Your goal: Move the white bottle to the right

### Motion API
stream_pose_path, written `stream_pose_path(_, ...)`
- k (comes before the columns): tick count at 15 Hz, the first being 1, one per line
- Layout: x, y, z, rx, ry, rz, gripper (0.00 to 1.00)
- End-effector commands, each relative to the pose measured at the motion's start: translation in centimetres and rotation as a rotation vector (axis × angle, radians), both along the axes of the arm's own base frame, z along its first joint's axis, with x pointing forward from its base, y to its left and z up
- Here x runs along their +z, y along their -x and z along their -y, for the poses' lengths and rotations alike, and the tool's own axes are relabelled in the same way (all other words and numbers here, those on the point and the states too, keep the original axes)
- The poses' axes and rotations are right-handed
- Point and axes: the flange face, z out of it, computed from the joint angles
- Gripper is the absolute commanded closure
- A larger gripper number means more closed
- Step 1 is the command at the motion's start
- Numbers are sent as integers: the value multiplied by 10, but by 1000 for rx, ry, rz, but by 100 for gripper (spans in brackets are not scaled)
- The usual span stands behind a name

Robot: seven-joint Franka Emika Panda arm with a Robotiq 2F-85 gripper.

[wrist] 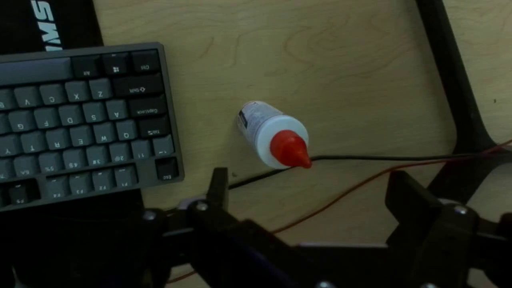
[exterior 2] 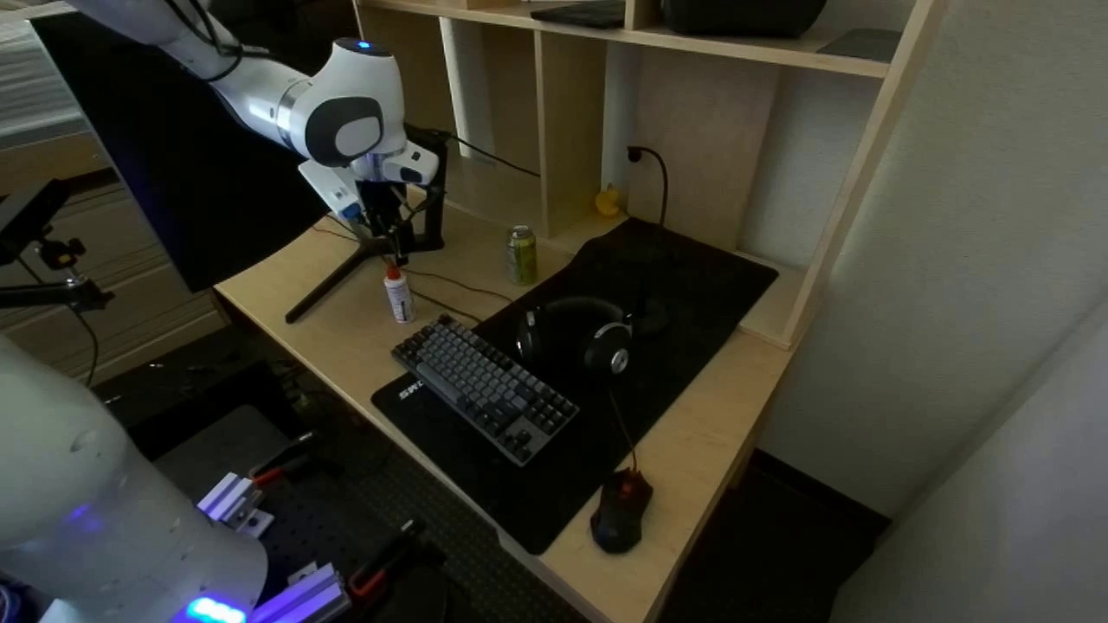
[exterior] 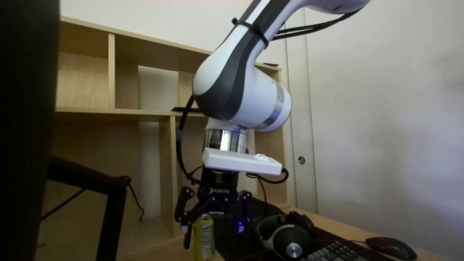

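The white bottle stands upright on the wooden desk in an exterior view, with a reddish-orange pointed cap. In the wrist view the white bottle shows from above near the middle, its red tip pointing to the lower right. In an exterior view my gripper is open, with its fingers pointing down. In an exterior view my gripper is just above and behind the bottle's cap. In the wrist view the open gripper's fingertips are wide apart, with nothing between them; the bottle lies ahead of them.
A green-yellow can stands near the black mat, close to the shelf. A keyboard, headphones and a mouse lie beside it. The monitor stand's leg and thin cables are near the bottle.
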Motion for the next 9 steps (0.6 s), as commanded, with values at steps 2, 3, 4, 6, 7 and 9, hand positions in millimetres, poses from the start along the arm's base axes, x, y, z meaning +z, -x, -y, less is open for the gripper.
stream_pose_path(2, -2, -1, 0, 1, -1, -7, 0)
stream_pose_path(3, 0, -2, 0, 2, -1, -8, 0)
stream_pose_path(4, -11, -4, -1, 5, 4, -20, 0)
stream_pose_path(6, -27, -3, -1, -3, 24, -25, 0)
stream_pose_path(7, -34, -2, -1, 3, 31, -35, 0)
stream_pose_path(9, -50, -6, -10, 10, 37, -47, 0)
